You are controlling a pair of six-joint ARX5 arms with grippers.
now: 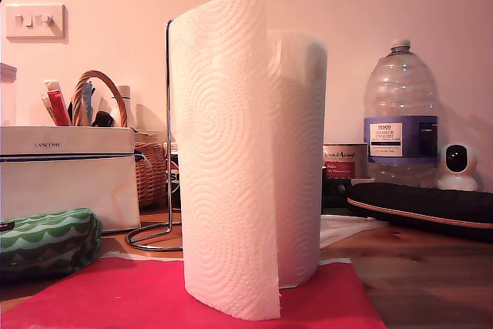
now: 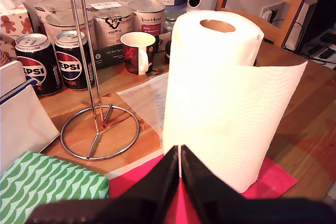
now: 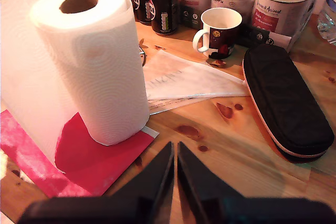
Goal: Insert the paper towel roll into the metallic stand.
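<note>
My first gripper (image 2: pixel 180 156) and my second gripper (image 3: pixel 175 153) both show jaws pressed together on nothing, low in their frames; beyond them the paper towel roll (image 1: pixel 250 152) stands upright on a red mat (image 1: pixel 139 298) at the centre of the exterior view, long axis vertical, core opening upward, a loose outer sheet curling forward; the metallic stand (image 2: pixel 97 127) rises empty just beside it, ring base flat on the wooden table (image 3: pixel 247 150); Pepsi cans (image 2: pixel 71 59) stand behind.
</note>
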